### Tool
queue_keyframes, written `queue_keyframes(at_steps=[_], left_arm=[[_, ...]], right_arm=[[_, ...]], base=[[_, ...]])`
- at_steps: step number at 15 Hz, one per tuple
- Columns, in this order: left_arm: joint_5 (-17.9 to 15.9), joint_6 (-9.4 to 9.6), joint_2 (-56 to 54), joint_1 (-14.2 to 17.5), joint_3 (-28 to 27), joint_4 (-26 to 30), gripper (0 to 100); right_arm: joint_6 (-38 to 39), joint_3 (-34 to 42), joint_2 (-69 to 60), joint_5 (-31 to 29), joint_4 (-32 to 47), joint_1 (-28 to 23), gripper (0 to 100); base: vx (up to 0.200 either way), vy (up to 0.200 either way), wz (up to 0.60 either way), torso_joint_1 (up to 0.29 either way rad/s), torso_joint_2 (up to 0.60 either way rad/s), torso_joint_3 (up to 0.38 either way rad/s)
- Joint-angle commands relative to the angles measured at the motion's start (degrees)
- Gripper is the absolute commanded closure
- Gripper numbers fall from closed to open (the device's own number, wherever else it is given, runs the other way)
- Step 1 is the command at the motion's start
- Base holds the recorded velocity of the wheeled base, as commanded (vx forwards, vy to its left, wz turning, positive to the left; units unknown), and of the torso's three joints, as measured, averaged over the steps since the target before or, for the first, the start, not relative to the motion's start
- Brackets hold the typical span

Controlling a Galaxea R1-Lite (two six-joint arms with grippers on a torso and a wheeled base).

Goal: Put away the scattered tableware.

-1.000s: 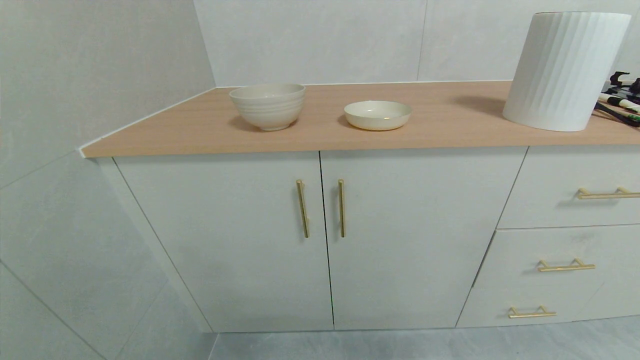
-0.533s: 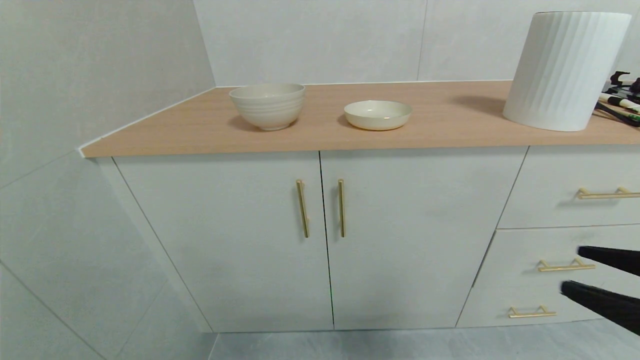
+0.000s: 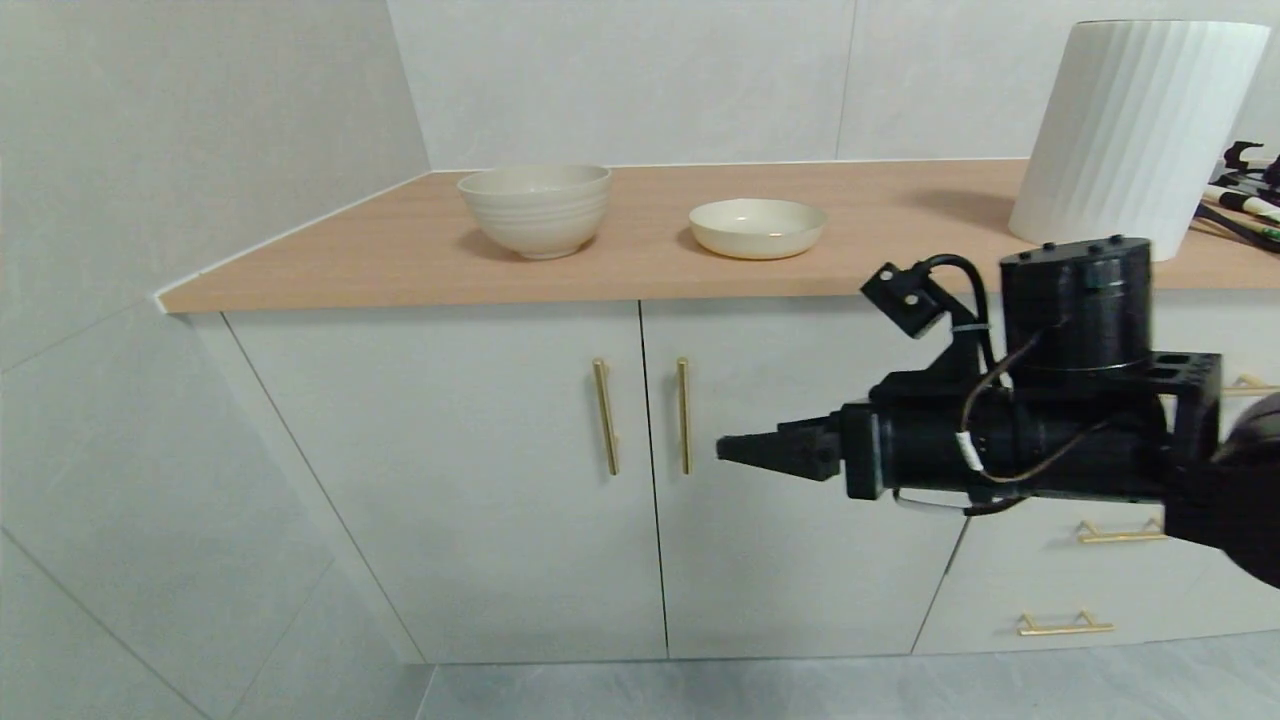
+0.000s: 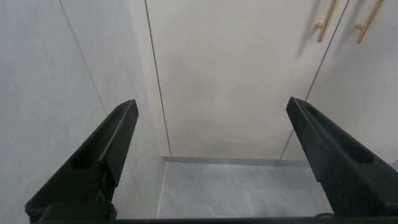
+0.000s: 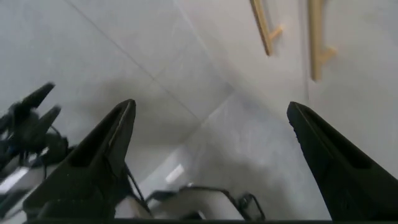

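Bowl (image 3: 535, 210) and dish (image 3: 757, 227) mouth-up on counter (image 3: 900, 250); left gripper (image 4: 210, 104), right gripper (image 5: 210, 104) both splayed, empty.

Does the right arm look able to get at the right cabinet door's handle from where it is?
Probably yes: the right gripper sits open at handle height, its tip apparently just short of the right door handle, with nothing between them.

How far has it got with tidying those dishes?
Nothing is put away: the ribbed bowl and shallow dish sit on the countertop, cabinet doors shut. In hand: the right gripper, open and empty, hangs near the door handles. Left: opening up, moving both.
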Motion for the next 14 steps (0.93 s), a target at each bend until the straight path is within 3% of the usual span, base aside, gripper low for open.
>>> queue_keyframes(at_steps=[1,7,14], left_arm=[[0.04,-0.04,0.0,-0.01,0.0,-0.02,0],[0.04,-0.04,0.0,-0.01,0.0,-0.02,0],[0.04,-0.04,0.0,-0.01,0.0,-0.02,0]], right_arm=[[1.25,-3.87,9.89,-0.34,-3.0,1.83,0],[1.25,-3.79,19.47,-8.51,-19.96,3.94,0],[3.45,-8.27,24.56,-14.84,-26.02,3.76,0]], base=[[0.0,0.0,0.0,0.0,0.0,0.0],[0.0,0.0,0.0,0.0,0.0,0.0],[0.0,0.0,0.0,0.0,0.0,0.0]])
